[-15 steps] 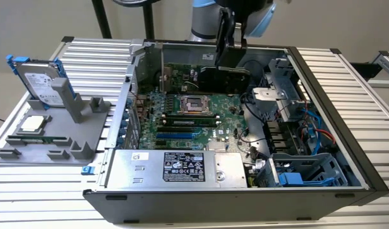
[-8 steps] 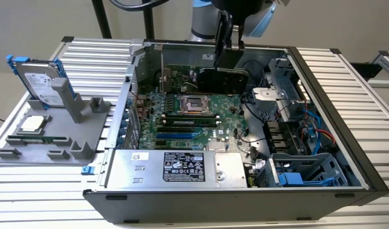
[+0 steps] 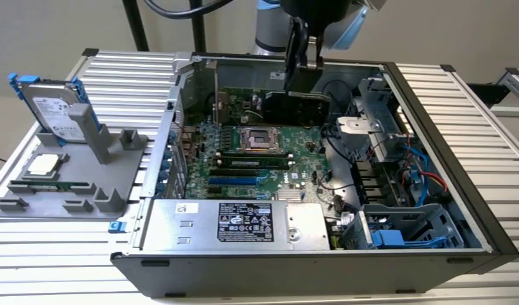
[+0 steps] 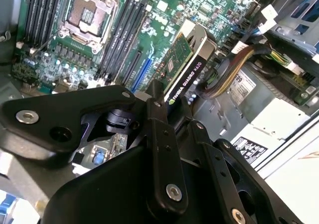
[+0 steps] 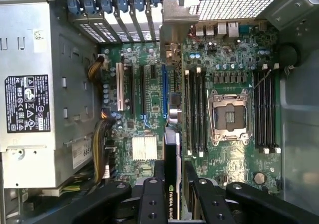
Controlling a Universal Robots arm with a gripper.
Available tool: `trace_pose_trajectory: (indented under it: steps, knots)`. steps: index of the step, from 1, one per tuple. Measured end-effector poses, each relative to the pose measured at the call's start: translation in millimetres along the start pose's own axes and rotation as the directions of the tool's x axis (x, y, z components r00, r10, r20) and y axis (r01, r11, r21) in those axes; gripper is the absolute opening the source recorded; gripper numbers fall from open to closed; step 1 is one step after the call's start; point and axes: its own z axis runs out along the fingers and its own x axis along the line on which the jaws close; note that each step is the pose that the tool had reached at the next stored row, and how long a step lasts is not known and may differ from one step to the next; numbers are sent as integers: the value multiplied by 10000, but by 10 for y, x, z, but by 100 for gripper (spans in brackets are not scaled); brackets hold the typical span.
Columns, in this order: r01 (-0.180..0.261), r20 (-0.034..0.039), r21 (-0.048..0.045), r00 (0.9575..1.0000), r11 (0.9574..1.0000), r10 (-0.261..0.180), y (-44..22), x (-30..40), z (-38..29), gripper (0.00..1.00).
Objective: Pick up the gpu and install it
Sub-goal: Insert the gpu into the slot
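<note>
Claw (image 5: 173, 194) clamped on gpu (image 5: 172, 169) | gpu edge-on above motherboard (image 5: 224, 74)

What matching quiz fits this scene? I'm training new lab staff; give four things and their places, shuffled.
Things:
1. gpu
2. hard drive
3. CPU socket
4. power supply

Places:
A. upright in the grey stand outside the case
B. on the motherboard, open
C. held in the end effector above the motherboard
D. silver box along the case's near edge

Pairs: 1-C, 2-A, 3-B, 4-D
</note>
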Motion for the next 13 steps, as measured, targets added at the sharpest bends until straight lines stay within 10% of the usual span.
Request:
trace_pose_trajectory:
  steps: [13]
  knots:
    - [0, -2, 2, 10000, 10000, 0, 0, -6, 33, 0]
